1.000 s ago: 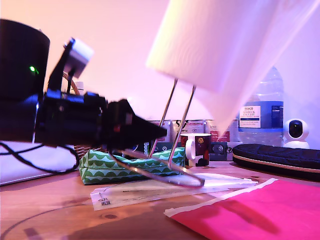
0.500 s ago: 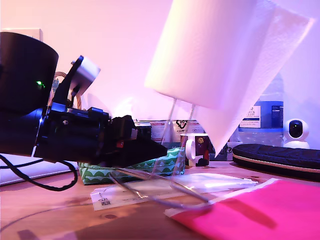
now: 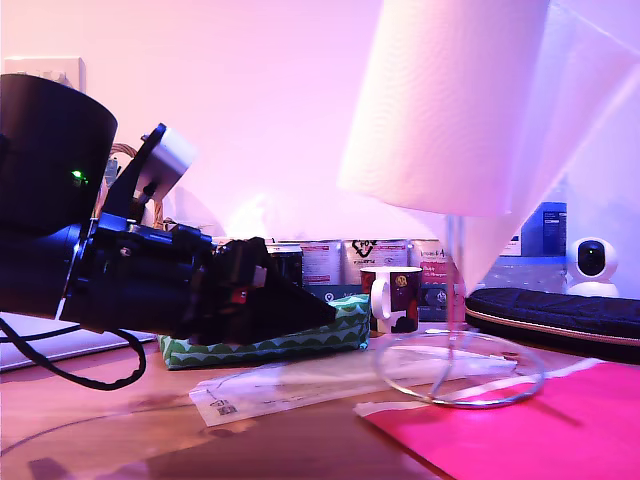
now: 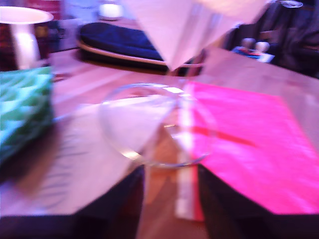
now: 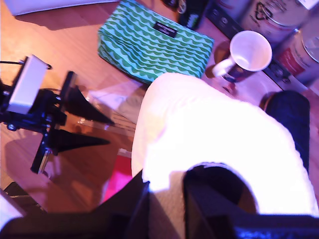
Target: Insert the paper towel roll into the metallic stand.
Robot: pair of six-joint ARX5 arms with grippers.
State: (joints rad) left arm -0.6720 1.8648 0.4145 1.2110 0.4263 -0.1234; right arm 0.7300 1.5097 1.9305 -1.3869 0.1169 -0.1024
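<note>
Shifted toward the exterior view's right, the paper towel roll [image 3: 445, 105] now hangs more upright over the metallic stand [image 3: 458, 370], which has swung the same way above the bench. The second tool [image 5: 167, 191] grips the roll's upper rim. The first tool [image 4: 169, 172], jaws parted, sits at the ring base, gripping nothing. Insertion is in hand: next, the roll and stand likely need lowering toward the bench [image 3: 110, 410].
</note>
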